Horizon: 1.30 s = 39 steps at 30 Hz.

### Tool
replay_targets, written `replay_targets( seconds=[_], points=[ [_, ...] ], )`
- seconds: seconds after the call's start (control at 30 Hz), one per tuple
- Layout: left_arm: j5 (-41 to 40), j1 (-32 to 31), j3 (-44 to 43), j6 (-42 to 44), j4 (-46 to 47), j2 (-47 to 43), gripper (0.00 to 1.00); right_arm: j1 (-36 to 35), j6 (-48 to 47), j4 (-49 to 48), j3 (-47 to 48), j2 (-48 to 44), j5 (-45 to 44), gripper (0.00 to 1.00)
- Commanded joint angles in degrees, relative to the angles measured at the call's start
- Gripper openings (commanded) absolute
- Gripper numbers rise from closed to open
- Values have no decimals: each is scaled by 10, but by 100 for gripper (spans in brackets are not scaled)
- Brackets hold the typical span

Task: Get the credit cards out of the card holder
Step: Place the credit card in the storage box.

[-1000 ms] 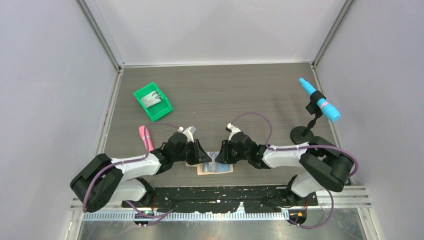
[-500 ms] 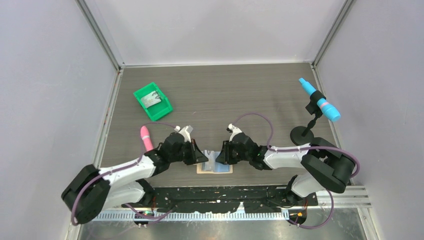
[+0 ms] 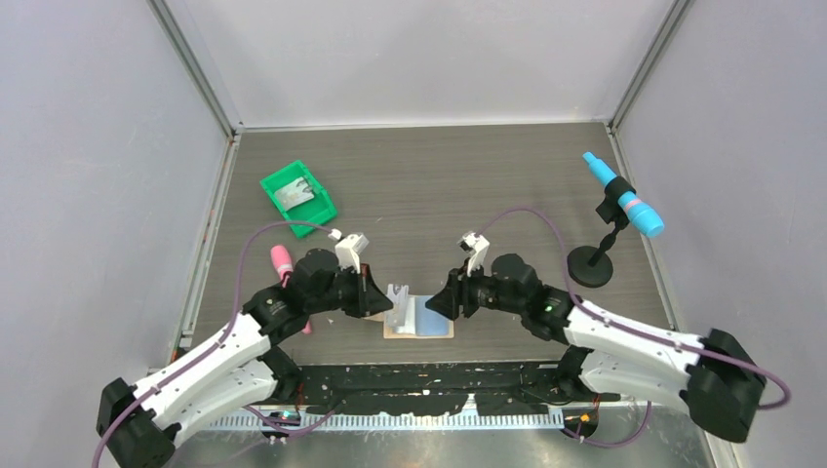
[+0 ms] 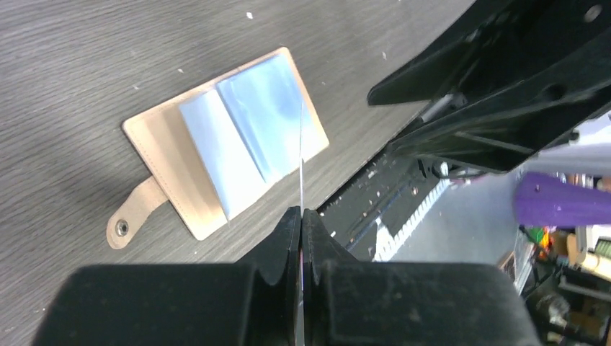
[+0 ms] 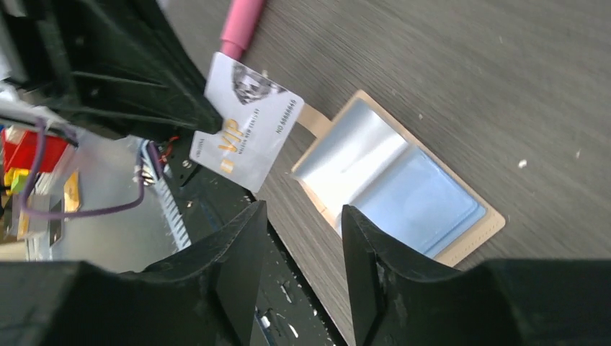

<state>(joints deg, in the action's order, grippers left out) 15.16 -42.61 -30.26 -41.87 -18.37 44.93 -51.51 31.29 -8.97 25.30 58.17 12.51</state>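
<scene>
Lifted clear, left pincer pinches a credit card edge; right pincer gapes empty

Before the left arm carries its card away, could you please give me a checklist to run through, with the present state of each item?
1. The left gripper is shut on the white plastic card printed VIP: ok.
2. That card is out of the tan leather-like folding card holder: ok.
3. The holder lies open and flat on the dark wood-grain table: ok.
4. The right gripper is open and holds nothing: ok.
5. No cards remain behind the blue inner panels: cannot tell.
</scene>
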Motion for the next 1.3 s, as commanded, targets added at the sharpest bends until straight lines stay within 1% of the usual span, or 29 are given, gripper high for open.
replay_targets(
  seconds=[0.0, 0.13, 0.27, 0.47, 0.53, 0.6, 0.67, 0.73, 0.77, 0.8, 0.83, 0.87, 0.93, 0.97, 1.03, 1.17, 1.2, 1.23, 1.27],
  points=[
    [78, 2, -37, 79, -54, -39, 0, 15, -86, 74, 32, -79, 88, 53],
    [146, 2, -32, 92, -30, -55, 0, 24, -104, 102, 50, -102, 158, 60],
    [215, 2, -15, 72, 29, -46, 0, 25, -103, 94, 63, -90, 197, 62],
    [266, 2, 2, 56, 83, -17, 0, 25, -103, 68, 88, -29, 233, 64],
    [268, 2, 5, 52, 91, -13, 0, 25, -98, 54, 92, -7, 254, 64],
    [269, 2, 7, 52, 93, -12, 0, 25, -85, 37, 94, 14, 269, 61],
    [271, 2, 8, 51, 98, -10, 0, 25, -71, 10, 92, 24, 279, 53],
    [276, 2, 10, 52, 100, -6, 0, 25, -62, -7, 90, 31, 288, 38],
    [277, 2, 8, 52, 99, -4, 0, 25, -59, -18, 88, 32, 294, 33],
    [278, 2, 7, 52, 97, -2, 0, 25, -52, -23, 87, 33, 296, 23],
    [279, 2, 5, 52, 95, 1, 0, 25, -49, -33, 84, 32, 300, 18],
    [277, 2, 4, 52, 94, 3, 0, 25, -44, -40, 82, 30, 302, 10],
    [273, 2, 2, 53, 90, 2, 0, 25, -36, -52, 75, 22, 302, 6],
    [268, 2, 1, 53, 87, 0, 0, 25, -33, -57, 69, 19, 301, 5],
    [249, 2, -6, 54, 75, -7, 10, 25, -18, -69, 61, 8, 298, 5],
    [230, 2, -8, 52, 70, -20, 11, 25, -3, -82, 51, -12, 289, 5],
    [221, 2, -11, 52, 60, -21, 14, 25, -1, -83, 49, -14, 287, 5],
    [210, 3, -15, 53, 50, -21, 22, 25, 5, -83, 48, -19, 284, 5],
    [201, 4, -16, 52, 43, -23, 33, 26, 9, -84, 44, -23, 273, 5]
  ],
)
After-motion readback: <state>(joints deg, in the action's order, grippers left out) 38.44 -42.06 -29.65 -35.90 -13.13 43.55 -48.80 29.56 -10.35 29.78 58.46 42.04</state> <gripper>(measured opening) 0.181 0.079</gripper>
